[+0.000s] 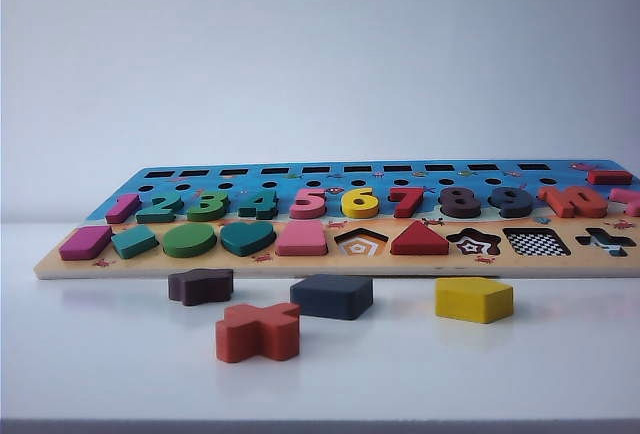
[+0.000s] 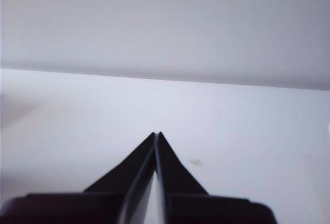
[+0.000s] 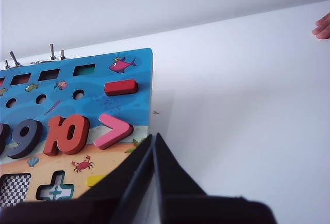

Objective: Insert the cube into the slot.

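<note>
Exterior view showed no arm in frame, so the task looked not yet begun. Nearest, low in the middle, lay a red-orange wooden cross block point(image 1: 258, 331) on the white worktop point(image 1: 120, 374). Just behind it, centre frame, sat the cube point(image 1: 332, 296), a flat dark navy-blue square wooden block, flanked by a dark brown star block point(image 1: 201, 285) on the left and a yellow pentagon block point(image 1: 474, 299) on the right. Farther back, right of centre, the slot point(image 1: 537, 242), a square checkered recess in the colourful wooden puzzle board point(image 1: 330, 263), stood unfilled. The left gripper point(image 2: 157, 133) hung over bare worktop, jaws together; the right gripper point(image 3: 153, 136) hovered at the board's corner, jaws also together. Next, I judged, a gripper had to part its jaws and reach the cube.
</note>
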Robot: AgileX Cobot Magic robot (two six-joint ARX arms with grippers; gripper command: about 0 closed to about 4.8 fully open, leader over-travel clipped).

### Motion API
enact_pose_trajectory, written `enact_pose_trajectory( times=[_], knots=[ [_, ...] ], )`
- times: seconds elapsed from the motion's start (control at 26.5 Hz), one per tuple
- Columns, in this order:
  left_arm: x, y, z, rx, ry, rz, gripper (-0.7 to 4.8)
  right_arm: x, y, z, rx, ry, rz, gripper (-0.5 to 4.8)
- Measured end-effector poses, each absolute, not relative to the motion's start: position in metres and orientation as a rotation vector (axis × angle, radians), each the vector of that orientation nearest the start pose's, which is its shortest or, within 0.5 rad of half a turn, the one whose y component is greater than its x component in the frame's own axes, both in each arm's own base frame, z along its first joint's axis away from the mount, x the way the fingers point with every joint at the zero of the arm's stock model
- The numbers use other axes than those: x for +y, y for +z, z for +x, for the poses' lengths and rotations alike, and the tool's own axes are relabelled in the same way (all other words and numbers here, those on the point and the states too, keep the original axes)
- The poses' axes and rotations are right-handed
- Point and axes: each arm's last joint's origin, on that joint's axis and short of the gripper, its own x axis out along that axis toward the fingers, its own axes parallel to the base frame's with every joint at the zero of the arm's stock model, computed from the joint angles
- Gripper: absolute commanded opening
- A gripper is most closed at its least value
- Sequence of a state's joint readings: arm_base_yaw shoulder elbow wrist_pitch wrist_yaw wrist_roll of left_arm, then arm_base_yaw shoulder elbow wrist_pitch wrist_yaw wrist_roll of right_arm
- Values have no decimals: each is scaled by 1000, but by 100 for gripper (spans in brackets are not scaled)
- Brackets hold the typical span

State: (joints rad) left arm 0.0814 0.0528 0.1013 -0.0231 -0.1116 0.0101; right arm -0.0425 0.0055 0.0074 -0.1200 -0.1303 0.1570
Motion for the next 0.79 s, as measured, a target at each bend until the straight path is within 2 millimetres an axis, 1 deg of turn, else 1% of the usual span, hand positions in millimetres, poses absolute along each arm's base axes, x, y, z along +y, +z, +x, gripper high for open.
enact_pose_trajectory(
  times=[0.19,0.34,0.53,0.64,0.79],
  knots=[
    [5,207,101,44,124,12,10,0,154,97,124,78,167,-3],
    [-3,233,104,95,43,18,10,0,154,97,124,78,167,-3],
    [-17,257,106,215,-106,44,10,0,154,97,125,78,167,-3],
    [-24,272,106,259,-191,59,10,0,153,97,132,78,168,-3],
    [-33,286,105,319,-302,73,10,0,153,97,140,77,169,-3]
  ],
)
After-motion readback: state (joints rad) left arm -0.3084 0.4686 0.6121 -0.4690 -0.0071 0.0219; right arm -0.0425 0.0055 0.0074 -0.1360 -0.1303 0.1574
